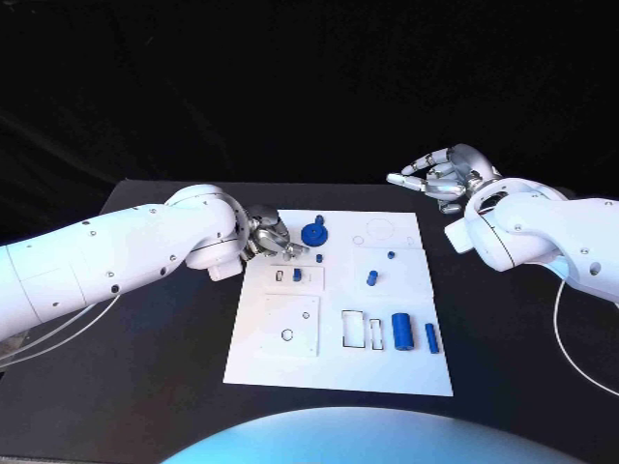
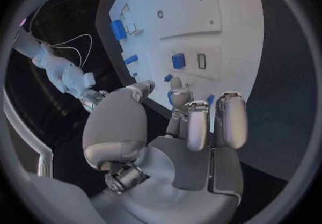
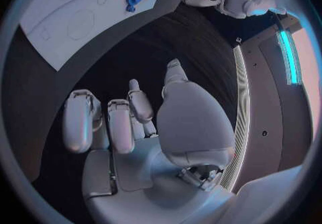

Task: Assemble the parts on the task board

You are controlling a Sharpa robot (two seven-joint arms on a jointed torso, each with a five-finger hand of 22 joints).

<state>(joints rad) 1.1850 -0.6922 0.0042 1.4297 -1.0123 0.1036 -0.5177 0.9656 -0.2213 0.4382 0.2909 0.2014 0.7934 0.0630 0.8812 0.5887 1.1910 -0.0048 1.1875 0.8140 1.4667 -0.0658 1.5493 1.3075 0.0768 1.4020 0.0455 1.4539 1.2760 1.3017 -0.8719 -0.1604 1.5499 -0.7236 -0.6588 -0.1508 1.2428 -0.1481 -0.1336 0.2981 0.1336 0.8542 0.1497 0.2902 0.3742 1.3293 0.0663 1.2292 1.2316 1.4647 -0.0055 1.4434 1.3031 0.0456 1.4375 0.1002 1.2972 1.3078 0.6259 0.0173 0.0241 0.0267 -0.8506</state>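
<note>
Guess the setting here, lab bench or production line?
Likely a lab test bench: a black table against a dark backdrop, holding just one white task board with small blue parts. Both robot hands, left and right, are empty.

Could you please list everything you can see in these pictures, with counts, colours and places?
task board: one, white, middle of the black table.
table: one, black, under the board.
round part: one, blue, disc-shaped, far end of the board beside the left hand.
long parts: two, blue, side by side, near right area of the board.
small parts: several, blue, scattered on the board's middle; exact count unclear.
outlined slots: several, marked on the board.
left hand: one, silver, over the board's far left edge, holding nothing visible.
right hand: one, silver, raised beyond the board's far right corner, fingers apart, empty.
</note>
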